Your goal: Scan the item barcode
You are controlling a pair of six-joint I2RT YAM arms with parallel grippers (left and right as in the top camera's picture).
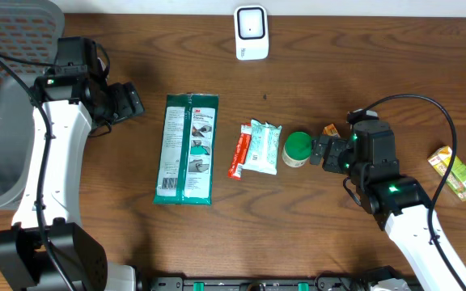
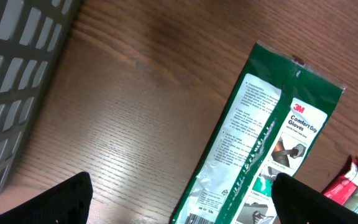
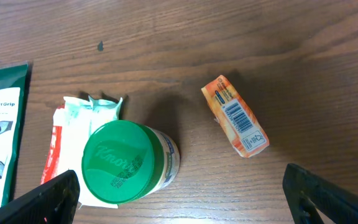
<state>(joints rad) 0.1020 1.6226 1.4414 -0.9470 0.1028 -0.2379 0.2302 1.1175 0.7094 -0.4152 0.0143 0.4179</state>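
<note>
Fingers spread, the right gripper (image 1: pixel 322 152) hangs just right of the green-lidded jar (image 3: pixel 118 163). The orange box (image 3: pixel 235 116), barcode up, lies slantwise just ahead, well apart from the spread left gripper (image 1: pixel 132 103).

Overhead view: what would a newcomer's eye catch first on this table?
The big green glove package lies flat left of centre, the largest item. Further right stands a jar with a bright green lid, and beside it a small orange box shows its barcode face up. A white scanner waits at the far edge.
</note>
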